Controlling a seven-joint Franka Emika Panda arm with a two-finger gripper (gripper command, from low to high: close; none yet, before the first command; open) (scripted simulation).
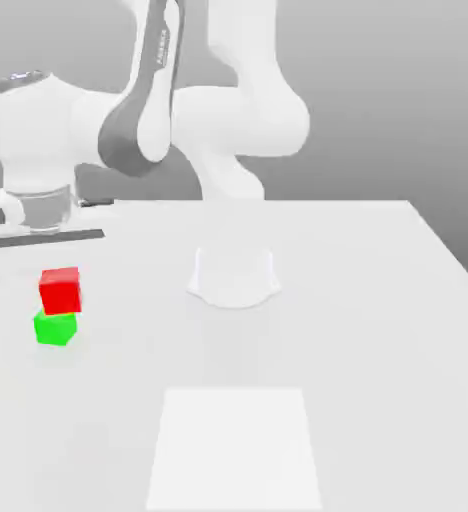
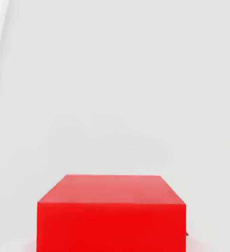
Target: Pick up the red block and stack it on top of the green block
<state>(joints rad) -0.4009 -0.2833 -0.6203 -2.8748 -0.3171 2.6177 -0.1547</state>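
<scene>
Pincer [image 2: 111, 241] grips the red block [image 1: 61, 291] over the green block [image 1: 56, 327], near the bench [image 1: 378, 350] edge at the exterior view's left. Letting go crooked could make red tumble.

Sim lab, w/ robot arm [image 1: 143, 110] & tabletop [image 1: 378, 300]

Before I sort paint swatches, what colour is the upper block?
The upper block is bright red, clearest in the hand view.
</scene>
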